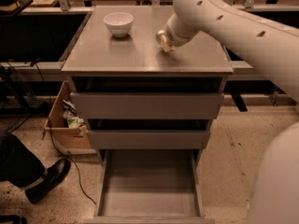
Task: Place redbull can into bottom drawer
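My gripper (164, 41) is at the end of the white arm, low over the cabinet top, right of the white bowl (118, 22). A small pale shiny piece shows at its tip. I cannot tell whether this is the redbull can or part of the gripper. No other can shows anywhere. The bottom drawer (149, 185) is pulled out at floor level, with a bare grey floor and nothing in it. It lies well below and in front of the gripper.
The two upper grey drawers (147, 106) are shut. A cardboard box (65, 125) with scraps stands left of the cabinet. A person's leg and black shoe (44, 178) are on the floor at the left. My arm's bulk (275, 181) fills the right edge.
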Tool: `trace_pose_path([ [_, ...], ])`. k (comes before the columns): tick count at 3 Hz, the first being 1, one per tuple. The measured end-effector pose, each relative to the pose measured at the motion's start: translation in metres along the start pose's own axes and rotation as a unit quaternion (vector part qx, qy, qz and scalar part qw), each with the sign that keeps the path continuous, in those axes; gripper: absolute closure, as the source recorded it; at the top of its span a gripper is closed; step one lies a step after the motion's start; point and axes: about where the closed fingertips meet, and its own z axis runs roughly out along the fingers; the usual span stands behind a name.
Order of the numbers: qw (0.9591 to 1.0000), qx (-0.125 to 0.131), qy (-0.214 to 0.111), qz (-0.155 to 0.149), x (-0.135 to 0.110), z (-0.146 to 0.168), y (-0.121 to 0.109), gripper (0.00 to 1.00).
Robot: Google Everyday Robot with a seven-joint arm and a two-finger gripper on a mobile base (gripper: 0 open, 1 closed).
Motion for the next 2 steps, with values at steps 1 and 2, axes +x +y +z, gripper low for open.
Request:
trace_pose_path([
  [1, 0.9993, -0.025, 0.005, -0.027, 0.027, -0.05, 0.007, 1.0],
  [2, 0.9988, -0.043, 0.009, -0.02, 0.063, -0.106, 0.004, 1.0],
])
